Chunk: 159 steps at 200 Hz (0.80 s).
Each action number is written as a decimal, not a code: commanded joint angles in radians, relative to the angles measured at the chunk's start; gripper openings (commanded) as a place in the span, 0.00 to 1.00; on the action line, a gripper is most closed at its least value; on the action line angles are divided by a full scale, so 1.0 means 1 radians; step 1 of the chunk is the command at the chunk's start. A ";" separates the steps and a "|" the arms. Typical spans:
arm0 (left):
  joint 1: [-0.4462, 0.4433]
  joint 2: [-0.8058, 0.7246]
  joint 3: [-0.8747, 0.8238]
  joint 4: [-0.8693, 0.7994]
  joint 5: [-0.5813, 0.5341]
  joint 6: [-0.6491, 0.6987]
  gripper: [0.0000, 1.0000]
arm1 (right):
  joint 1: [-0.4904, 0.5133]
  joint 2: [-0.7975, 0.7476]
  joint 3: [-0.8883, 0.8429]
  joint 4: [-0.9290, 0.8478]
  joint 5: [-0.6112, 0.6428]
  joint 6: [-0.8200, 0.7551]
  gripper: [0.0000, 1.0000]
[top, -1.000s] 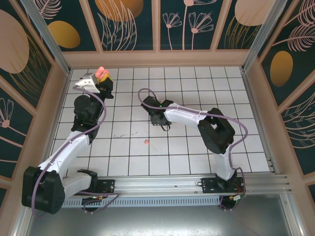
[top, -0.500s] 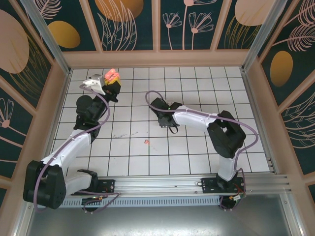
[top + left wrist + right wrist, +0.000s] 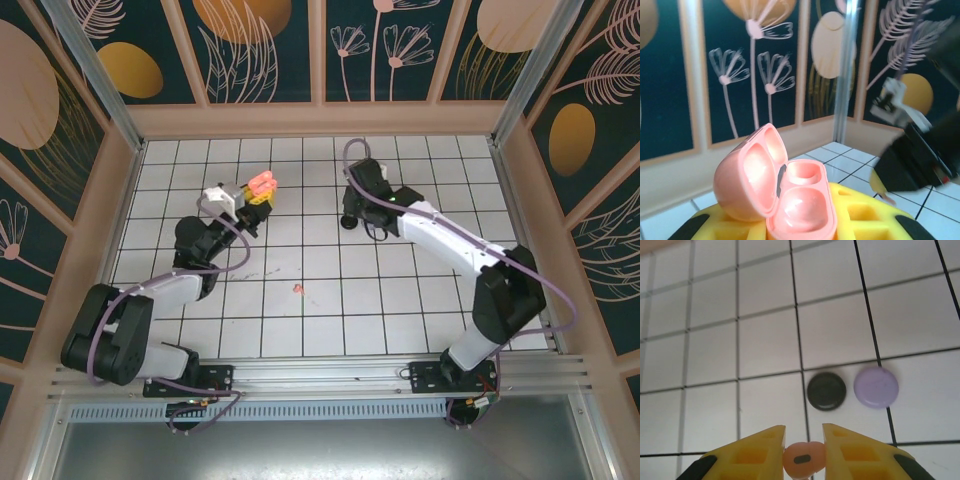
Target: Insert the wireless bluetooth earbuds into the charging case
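My left hand (image 3: 256, 196) grips the open salmon-pink charging case (image 3: 790, 195), sockets empty — right hand (image 3: 803, 447) pinches one small salmon earbud (image 3: 802, 459).

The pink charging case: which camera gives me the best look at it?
The left wrist view: the case sits close up, lid open, both wells empty, clamped in the left gripper. The top external view gives a small salmon shape at that gripper's tip.
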 commanded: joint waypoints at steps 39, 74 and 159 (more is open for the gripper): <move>-0.109 0.116 0.053 0.160 -0.034 0.225 0.00 | -0.048 -0.177 -0.030 0.281 -0.171 -0.033 0.24; -0.139 0.198 0.099 0.238 -0.085 0.211 0.00 | -0.050 -0.234 -0.096 0.466 -0.263 -0.011 0.24; -0.190 0.300 0.223 0.280 -0.126 0.180 0.00 | -0.017 -0.331 -0.338 0.987 -0.464 0.018 0.24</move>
